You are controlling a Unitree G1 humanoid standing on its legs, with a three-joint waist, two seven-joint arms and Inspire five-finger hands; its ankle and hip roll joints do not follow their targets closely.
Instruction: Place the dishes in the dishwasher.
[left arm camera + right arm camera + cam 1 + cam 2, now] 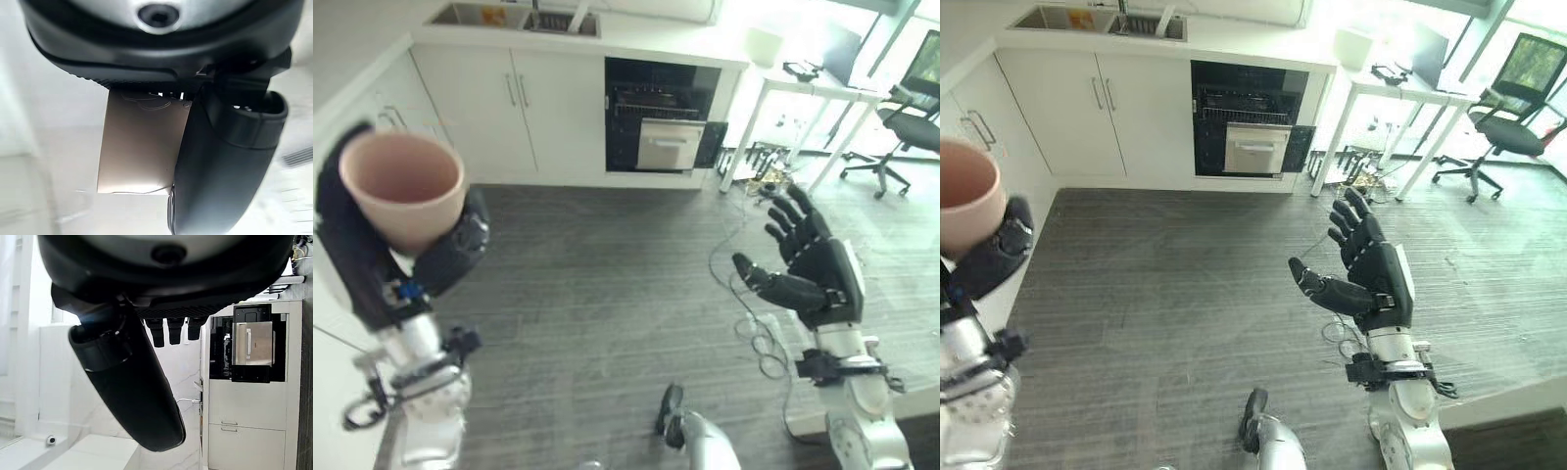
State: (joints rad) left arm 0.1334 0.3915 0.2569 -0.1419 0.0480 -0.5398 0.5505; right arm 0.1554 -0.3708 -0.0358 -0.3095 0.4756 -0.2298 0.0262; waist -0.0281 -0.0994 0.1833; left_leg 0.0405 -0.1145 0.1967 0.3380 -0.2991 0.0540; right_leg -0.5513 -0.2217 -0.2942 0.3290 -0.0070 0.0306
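The left hand (372,245) is curled round a smooth, matte, pale pink tapered cup (403,186), held upright and raised over the grey wood-grain floor (607,294). The right hand (1366,274) hangs with fingers spread, holding nothing. Beyond the floor, the black built-in dishwasher (661,116) stands open among glossy white cabinets (519,113).

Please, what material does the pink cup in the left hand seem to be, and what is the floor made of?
The cup, held in the left hand, looks like matte ceramic or plastic: pale pink, plain, no shine, with a thick rim. Which of the two cannot be told. The floor looks like dark grey wood-look planks or laminate, with fine streaked grain running in long strips and a dull finish.
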